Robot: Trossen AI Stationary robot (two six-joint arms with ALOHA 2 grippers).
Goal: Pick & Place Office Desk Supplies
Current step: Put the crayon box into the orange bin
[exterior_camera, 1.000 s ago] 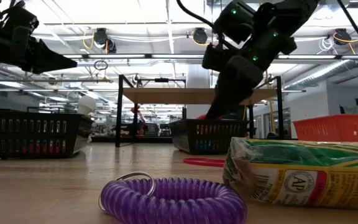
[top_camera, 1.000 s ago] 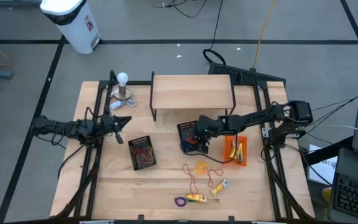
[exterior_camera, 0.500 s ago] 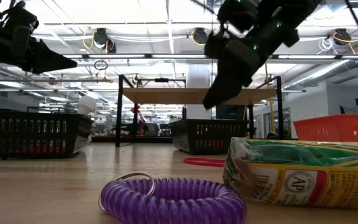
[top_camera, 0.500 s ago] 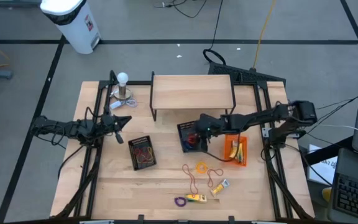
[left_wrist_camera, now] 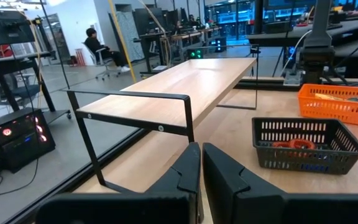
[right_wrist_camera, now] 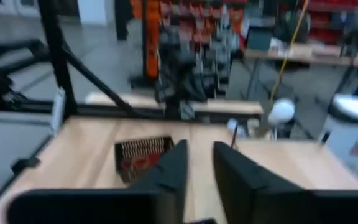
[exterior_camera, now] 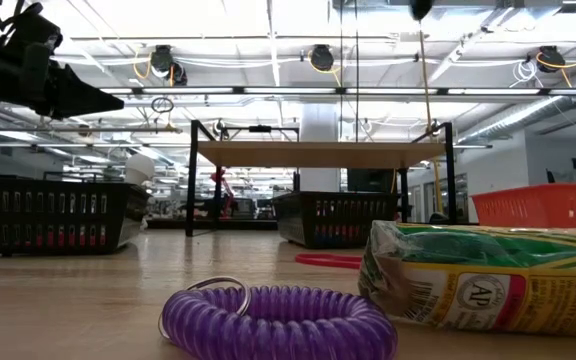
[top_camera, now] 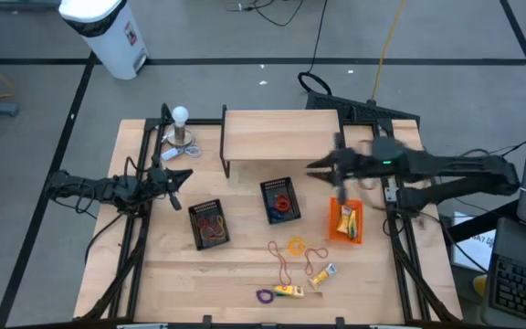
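My right end effector empty, slightly parted above the desk; left end effector closed.

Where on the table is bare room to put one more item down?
Free: the front left corner, before the left basket, and the strip between the two black baskets. Crowded: front centre, around the yellow loop, packets and purple coil.

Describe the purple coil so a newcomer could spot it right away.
Start at the wooden shelf at the table's far side and come straight down to the near edge, past the loose bands. The purple coil lies there beside a yellow packet; it is the only purple loop, thick and spiral-wound.
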